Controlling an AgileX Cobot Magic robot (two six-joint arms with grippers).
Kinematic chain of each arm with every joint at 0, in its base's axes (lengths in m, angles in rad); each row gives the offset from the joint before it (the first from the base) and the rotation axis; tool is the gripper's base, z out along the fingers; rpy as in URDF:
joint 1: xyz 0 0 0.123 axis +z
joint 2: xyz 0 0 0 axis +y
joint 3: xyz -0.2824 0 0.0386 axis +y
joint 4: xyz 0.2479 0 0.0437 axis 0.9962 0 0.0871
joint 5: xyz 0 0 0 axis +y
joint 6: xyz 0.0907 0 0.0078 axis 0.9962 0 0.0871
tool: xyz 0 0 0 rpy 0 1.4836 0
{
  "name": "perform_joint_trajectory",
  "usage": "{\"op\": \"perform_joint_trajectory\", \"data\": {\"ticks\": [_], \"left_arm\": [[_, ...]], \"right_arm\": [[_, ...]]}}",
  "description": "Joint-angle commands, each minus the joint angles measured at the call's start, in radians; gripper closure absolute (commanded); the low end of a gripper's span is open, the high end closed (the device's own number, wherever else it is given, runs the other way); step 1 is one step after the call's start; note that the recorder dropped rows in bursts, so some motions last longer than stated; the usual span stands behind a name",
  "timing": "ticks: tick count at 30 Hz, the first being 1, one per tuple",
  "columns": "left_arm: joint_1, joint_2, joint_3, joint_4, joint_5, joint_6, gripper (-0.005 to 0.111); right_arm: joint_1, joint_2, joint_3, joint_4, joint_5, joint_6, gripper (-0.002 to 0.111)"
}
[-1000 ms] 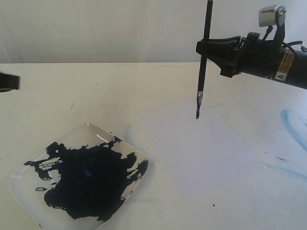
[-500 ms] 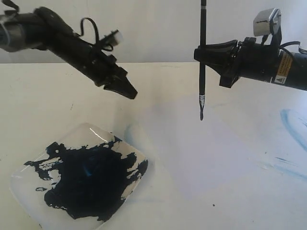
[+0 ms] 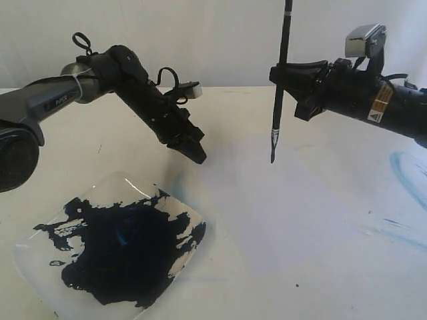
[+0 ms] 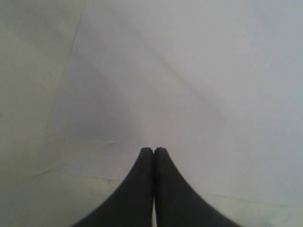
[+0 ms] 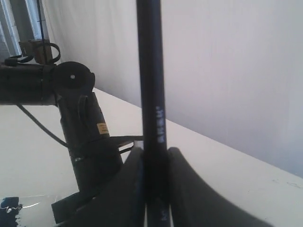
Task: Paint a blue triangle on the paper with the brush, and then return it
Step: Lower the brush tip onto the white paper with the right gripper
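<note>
Paint plate (image 3: 33, 257) lower left, bare paper (image 3: 300, 213) centre with no triangle yet, left gripper (image 3: 198, 157) pinched together empty above centre-left, probably to pin the sheet, right gripper (image 3: 283, 70) upper right clamped on upright brush (image 3: 275, 113), tip down, off the paper.

Two black grippers: the left gripper (image 3: 195, 152) in the upper left of the frame, the right gripper (image 3: 281, 72) in the upper right. One black-handled paintbrush (image 3: 279, 100). One clear square plate (image 3: 30, 257) at lower left, holding one navy paint puddle (image 3: 120, 250). One sheet of paper (image 3: 313, 220).
</note>
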Motion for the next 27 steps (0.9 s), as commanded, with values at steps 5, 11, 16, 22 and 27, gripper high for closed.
{"op": "perform_joint_trajectory", "data": {"ticks": [5, 11, 16, 22, 27], "left_arm": [[-0.020, 0.029, -0.018, 0.004, 0.022, -0.009, 0.107], [-0.023, 0.029, -0.018, 0.033, 0.015, -0.022, 0.107], [-0.022, 0.029, -0.018, 0.077, 0.015, -0.041, 0.107], [-0.022, 0.029, -0.018, 0.076, 0.006, -0.041, 0.107], [-0.022, 0.029, -0.018, 0.079, 0.006, -0.041, 0.107]], "right_arm": [[0.033, 0.038, 0.002, 0.075, -0.014, -0.076, 0.108], [0.052, 0.057, 0.000, 0.113, -0.014, -0.118, 0.108], [0.069, 0.082, 0.000, 0.135, -0.014, -0.179, 0.108], [0.078, 0.098, -0.002, 0.184, -0.014, -0.241, 0.108], [0.078, 0.101, -0.009, 0.199, -0.014, -0.256, 0.108]]}}
